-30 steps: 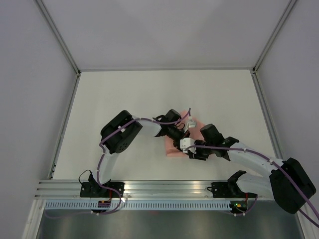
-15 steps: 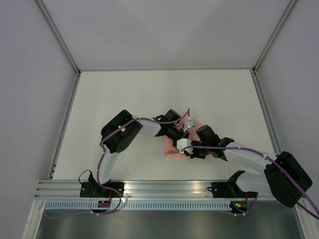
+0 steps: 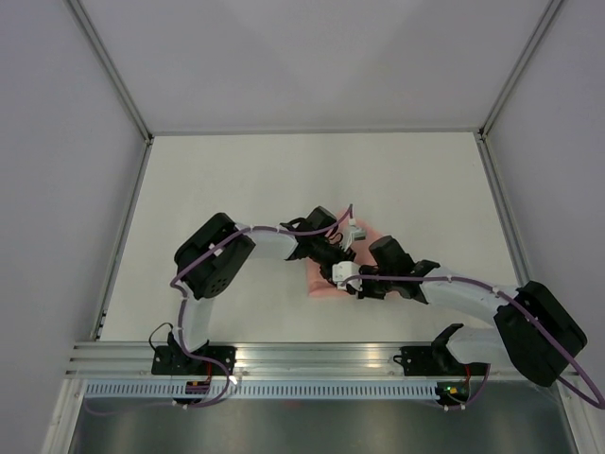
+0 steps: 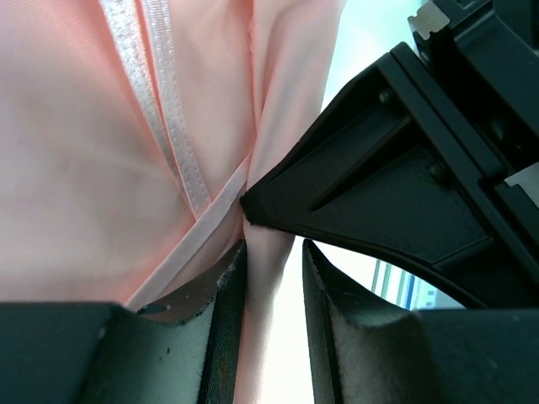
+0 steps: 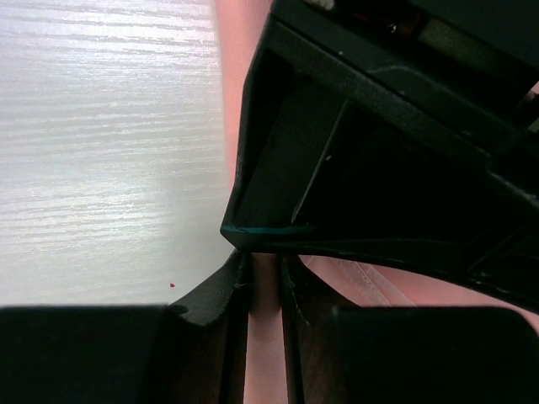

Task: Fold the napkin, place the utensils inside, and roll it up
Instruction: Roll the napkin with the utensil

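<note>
The pale pink napkin [image 3: 321, 287] lies bunched on the white table under both grippers, a corner showing at the back. In the left wrist view the napkin [image 4: 84, 151] shows a stitched hem. My left gripper [image 4: 274, 252] stands narrowly open, with a raised fold of napkin against its left finger and bare table in the rest of the gap. My right gripper [image 5: 263, 257] is shut on a fold of the napkin [image 5: 227, 67]. The two grippers meet tip to tip [image 3: 338, 271]. The utensil is hidden.
The white table [image 3: 236, 180] is ringed by pale walls and a metal frame. An aluminium rail [image 3: 312, 355] with the arm bases runs along the near edge. The right gripper's black body [image 4: 379, 185] fills the right of the left wrist view.
The left arm's elbow has swung left and its wrist has shifted slightly left. The right gripper has moved a little left over the napkin, meeting the left gripper.
</note>
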`<state>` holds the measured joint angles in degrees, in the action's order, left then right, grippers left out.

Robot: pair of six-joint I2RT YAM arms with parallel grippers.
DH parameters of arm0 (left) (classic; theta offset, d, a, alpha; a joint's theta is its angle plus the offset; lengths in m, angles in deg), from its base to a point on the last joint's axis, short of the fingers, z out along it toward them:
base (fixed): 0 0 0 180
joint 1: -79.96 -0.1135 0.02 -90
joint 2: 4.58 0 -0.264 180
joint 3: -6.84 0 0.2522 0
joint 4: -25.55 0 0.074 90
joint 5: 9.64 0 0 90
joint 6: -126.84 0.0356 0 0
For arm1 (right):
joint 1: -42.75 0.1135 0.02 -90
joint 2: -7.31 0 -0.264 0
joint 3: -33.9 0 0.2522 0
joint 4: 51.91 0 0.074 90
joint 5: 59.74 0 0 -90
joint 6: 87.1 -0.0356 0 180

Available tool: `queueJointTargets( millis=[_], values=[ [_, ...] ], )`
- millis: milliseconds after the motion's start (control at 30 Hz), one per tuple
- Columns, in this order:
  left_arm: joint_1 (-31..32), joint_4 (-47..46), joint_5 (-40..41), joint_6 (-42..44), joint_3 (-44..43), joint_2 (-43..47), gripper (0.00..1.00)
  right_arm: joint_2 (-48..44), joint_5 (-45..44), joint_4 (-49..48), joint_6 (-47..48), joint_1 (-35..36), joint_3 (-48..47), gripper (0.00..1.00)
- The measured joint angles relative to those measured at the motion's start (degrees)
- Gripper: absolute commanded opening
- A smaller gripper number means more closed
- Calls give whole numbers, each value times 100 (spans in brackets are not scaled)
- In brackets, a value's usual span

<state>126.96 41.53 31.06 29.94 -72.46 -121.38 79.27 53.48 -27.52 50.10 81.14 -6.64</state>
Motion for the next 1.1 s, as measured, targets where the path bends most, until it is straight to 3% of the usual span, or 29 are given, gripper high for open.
queueJointTargets(
  millis=[200,400,500,633,800,1100],
  values=[
    [-103,-592,761,-442,752,660,38,229,160,-72,59,-50,-131,0],
    [-831,-1414,1508,-1071,1622,1556,32,570,498,205,199,-271,-437,1],
    [-1082,-1943,2109,-1270,1998,2131,23,820,761,498,319,-442,-686,0],
    [-1023,-2625,3027,-1305,2863,3305,24,1202,1178,975,514,-715,-1071,0],
    [-479,-3322,4286,-986,3550,4162,35,1797,1661,1707,776,-1014,-1655,0],
    [1773,-3818,6489,852,3995,4111,46,2822,2302,2903,1045,-1390,-2616,1]
  ],
)
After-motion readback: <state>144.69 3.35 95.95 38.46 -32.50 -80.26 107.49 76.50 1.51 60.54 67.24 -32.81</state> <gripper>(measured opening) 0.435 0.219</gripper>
